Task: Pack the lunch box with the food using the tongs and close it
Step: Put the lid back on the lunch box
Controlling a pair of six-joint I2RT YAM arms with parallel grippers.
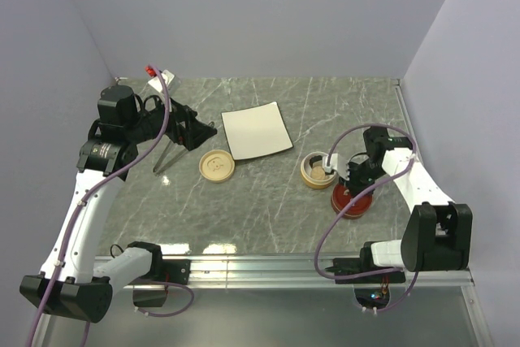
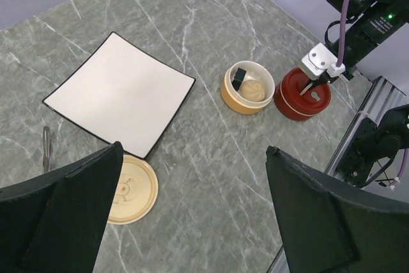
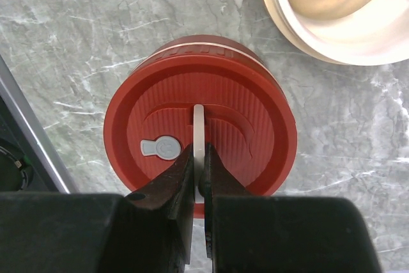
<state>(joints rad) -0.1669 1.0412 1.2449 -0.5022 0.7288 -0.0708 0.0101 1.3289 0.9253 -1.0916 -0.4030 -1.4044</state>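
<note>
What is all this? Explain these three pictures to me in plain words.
Two robot arms, left and right, sit at a table's near edge. One picture looks down from above; the other two come from cameras on each wrist. On the table lie a white plate, a beige lid, tongs, a beige bowl holding food, and a red box with its lid on. The right fingers are shut on the white strap of that lid. The left fingers stand wide open, holding nothing.

I get bright, even light from above in all my views. The table (image 1: 268, 209) shines with white spots near its front edge. Shadows are soft and small. On my right wrist view the red lid (image 3: 201, 139) looks sharp, but the black fingers (image 3: 166, 190) close up look dark and a bit fuzzy.
</note>
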